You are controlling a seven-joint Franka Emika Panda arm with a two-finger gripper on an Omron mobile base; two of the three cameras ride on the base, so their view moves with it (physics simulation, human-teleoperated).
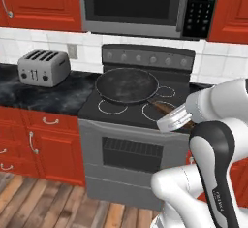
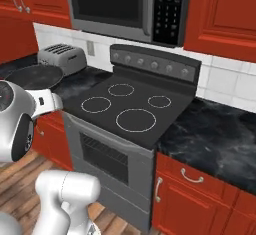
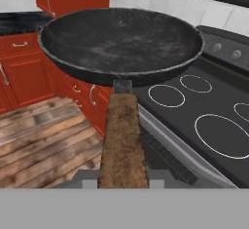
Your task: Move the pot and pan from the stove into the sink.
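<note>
Holding the pan [image 3: 121, 43] by its brown handle [image 3: 122, 145], pinched between my jaws, lifted clear off the stove [image 2: 130, 114] past its left front edge, I judge the carry to the sink remains.

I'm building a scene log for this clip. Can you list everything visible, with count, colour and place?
pan: one, dark speckled, brown handle, held up off the stove, out past its left front edge
stove: one, black top with four white rings, bare
toaster: one, grey, counter left of stove
microwave: one, grey-black, above stove
cabinets: red, above and below counter
end effector: one, shut on pan handle
</note>
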